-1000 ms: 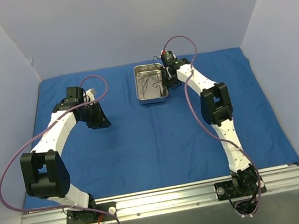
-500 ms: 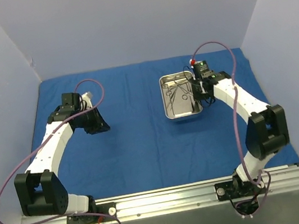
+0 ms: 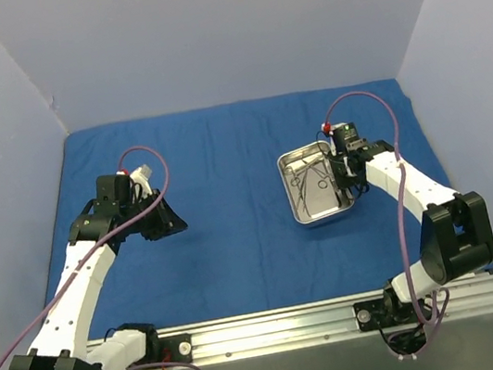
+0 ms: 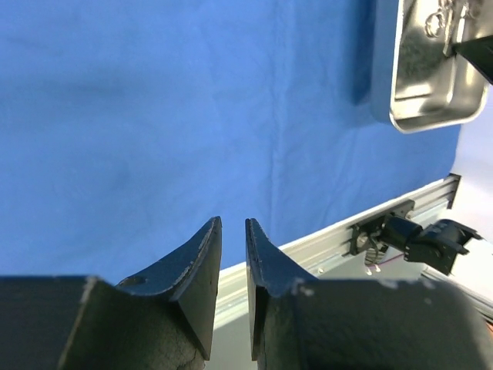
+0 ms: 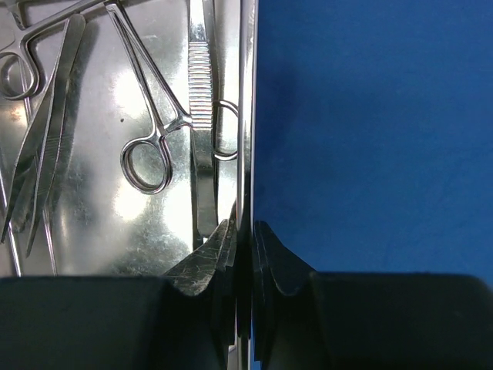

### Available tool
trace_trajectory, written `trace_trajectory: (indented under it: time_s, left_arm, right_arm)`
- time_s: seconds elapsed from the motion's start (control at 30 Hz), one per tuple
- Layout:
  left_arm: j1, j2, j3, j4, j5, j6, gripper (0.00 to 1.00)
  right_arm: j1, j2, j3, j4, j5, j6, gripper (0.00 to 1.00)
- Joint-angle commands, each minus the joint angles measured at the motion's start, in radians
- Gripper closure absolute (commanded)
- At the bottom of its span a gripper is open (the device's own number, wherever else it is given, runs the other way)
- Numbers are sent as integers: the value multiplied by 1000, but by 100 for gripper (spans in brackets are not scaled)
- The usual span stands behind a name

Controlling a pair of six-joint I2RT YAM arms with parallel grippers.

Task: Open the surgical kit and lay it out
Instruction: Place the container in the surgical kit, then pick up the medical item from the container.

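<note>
The deep-blue drape (image 3: 230, 197) lies spread flat over the table. The shiny steel tray (image 3: 329, 219) sits on it at the right, with thin silver instruments (image 3: 307, 185) inside. My right gripper (image 3: 350, 178) is shut on the tray's right rim. In the right wrist view its jaws (image 5: 245, 231) pinch the thin rim (image 5: 246, 116), with ring-handled instruments (image 5: 146, 162) on the tray floor and drape (image 5: 370, 139) to the right. My left gripper (image 3: 166, 224) hovers over the drape at the left, empty; its jaws (image 4: 233, 223) are nearly together. The tray (image 4: 431, 100) shows at the top right of the left wrist view.
Pale walls enclose the table on the left, back and right. The aluminium rail (image 3: 269, 324) carrying both arm bases runs along the near edge, and it also shows in the left wrist view (image 4: 339, 231). The drape (image 4: 192, 116) has faint creases.
My right gripper has dragged the tray from the back centre toward the right and nearer. My left arm has drawn back toward the near left.
</note>
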Motion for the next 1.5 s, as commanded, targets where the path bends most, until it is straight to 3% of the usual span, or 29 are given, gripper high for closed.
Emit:
trace_trajectory:
  time_s: [0.0, 0.23, 0.47, 0.6, 0.7, 0.73, 0.93, 1.1, 1.2, 1.47]
  left_arm:
    - [-22, -74, -9, -29, -20, -65, 72]
    - [-30, -96, 26, -69, -31, -71, 72]
    - [-30, -25, 33, -60, -23, 51, 71]
    - [-28, 7, 3, -31, -48, 95, 69]
    - [-30, 21, -4, 18, 1, 91, 69]
    - [-30, 27, 5, 23, 17, 98, 69]
    - [-30, 84, 49, 3, 38, 144, 69]
    - [-30, 126, 43, 29, 58, 141, 69]
    - [-30, 159, 59, 46, 64, 133, 69]
    - [-30, 219, 172, -8, 21, 141, 69]
  right_arm:
    - [-12, 2, -2, 75, 97, -38, 100]
    - [-17, 25, -22, 116, 169, -78, 100]
    - [-17, 104, 1, 86, 255, -90, 98]
    - [-22, 173, 22, 47, 329, -74, 86]
    - [-23, 178, 27, 26, 372, -49, 69]
    - [-23, 168, 29, 21, 387, -43, 57]
    - [12, 65, 182, -83, 398, 133, 39]
    - [50, 134, 257, -59, 217, 270, 44]
    - [57, 247, 292, -54, 175, 340, 54]
    - [58, 428, 365, -68, 126, 380, 55]
